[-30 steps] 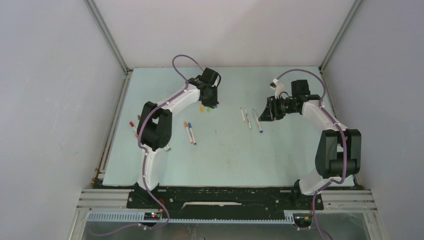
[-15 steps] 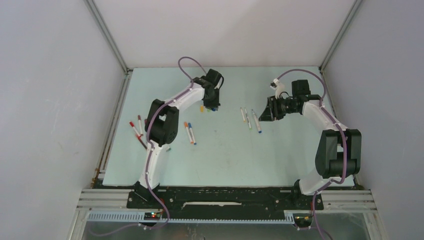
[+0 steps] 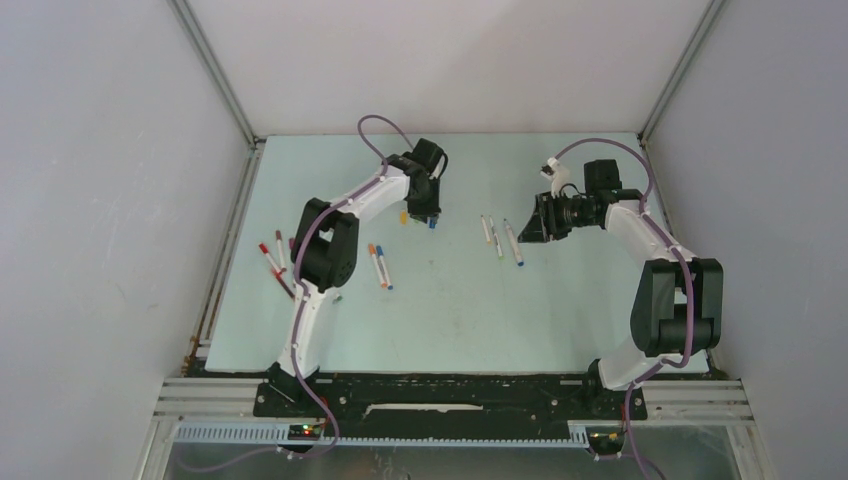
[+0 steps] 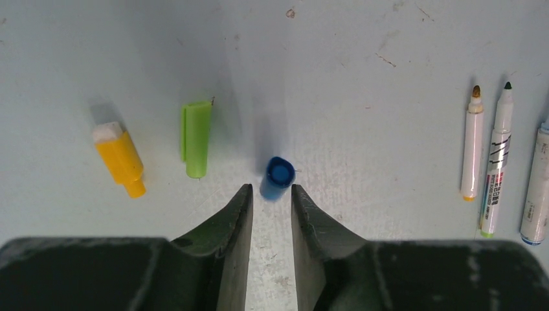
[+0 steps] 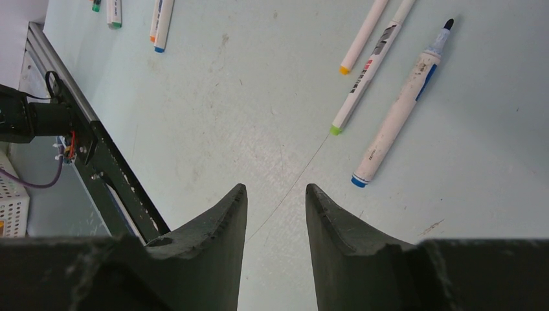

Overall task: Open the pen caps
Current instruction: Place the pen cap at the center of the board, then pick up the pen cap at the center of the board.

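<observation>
Three pen caps lie on the pale table in the left wrist view: a yellow one (image 4: 120, 159), a green one (image 4: 196, 139) and a blue one (image 4: 278, 176). My left gripper (image 4: 270, 188) is open, its tips just short of the blue cap and either side of it, not gripping it. From above, the left gripper (image 3: 428, 208) hovers over the green cap and blue cap (image 3: 432, 222). My right gripper (image 5: 275, 186) is open and empty, hovering (image 3: 530, 228) beside three uncapped pens (image 3: 497, 238).
Uncapped white pens with orange (image 4: 472, 146), green (image 4: 497, 175) and blue (image 4: 536, 188) ends lie right of the caps. Capped pens lie at centre left (image 3: 378, 265) and by the left wall (image 3: 272, 258). The black base rail (image 5: 97, 168) shows in the right wrist view.
My left arm's elbow swung right, uncovering more pens by the left wall. The left jaws have widened and the blue cap is free. The right arm has not moved.
</observation>
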`<state>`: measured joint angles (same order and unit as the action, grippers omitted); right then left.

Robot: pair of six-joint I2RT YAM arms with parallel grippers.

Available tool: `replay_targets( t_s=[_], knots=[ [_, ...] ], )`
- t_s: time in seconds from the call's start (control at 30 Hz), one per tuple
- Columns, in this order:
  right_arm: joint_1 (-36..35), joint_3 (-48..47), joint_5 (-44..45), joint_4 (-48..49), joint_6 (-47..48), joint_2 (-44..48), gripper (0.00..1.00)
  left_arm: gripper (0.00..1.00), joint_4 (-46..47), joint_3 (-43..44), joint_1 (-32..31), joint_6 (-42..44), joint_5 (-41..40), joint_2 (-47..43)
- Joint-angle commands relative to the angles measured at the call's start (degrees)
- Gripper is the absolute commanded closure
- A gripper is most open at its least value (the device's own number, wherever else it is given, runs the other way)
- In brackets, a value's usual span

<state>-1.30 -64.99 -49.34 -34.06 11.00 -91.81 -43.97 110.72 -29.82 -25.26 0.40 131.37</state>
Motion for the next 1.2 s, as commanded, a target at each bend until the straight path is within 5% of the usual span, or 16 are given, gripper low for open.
replay_targets(
  t_s=[0.0,0.37,0.6,0.8,0.9,1.1,1.17],
  knots=[
    [0.4,-1.9,-1.3,-0.4,0.7,1.6,0.59,0.68,-0.5,4.1,0.5,1.3,0.5,-1.4],
    [0.4,-1.9,-1.7,-1.9,3.5,2.1,0.59,0.67,2.4,-1.1,0.6,1.9,0.4,-10.7],
    [0.4,-1.3,2.3,-3.2,7.4,3.1,0.59,0.65,20.7,-29.1,0.6,2.7,-2.4,-36.0],
    [0.4,-0.8,6.0,-2.8,8.0,2.2,0.58,0.57,26.5,-49.6,1.5,4.3,-10.6,-56.5],
    [-0.2,-0.8,7.6,-2.1,8.4,2.4,0.58,0.45,26.5,-55.9,3.2,4.5,-13.1,-65.4],
    [-7.8,-6.9,12.9,-2.1,8.3,0.2,0.57,0.04,25.0,-64.8,8.8,-0.5,-11.6,-80.9],
    [-11.4,-10.9,16.9,-2.5,6.4,-2.4,0.56,0.00,23.5,-65.5,10.1,-0.6,-10.3,-84.3]
  ],
)
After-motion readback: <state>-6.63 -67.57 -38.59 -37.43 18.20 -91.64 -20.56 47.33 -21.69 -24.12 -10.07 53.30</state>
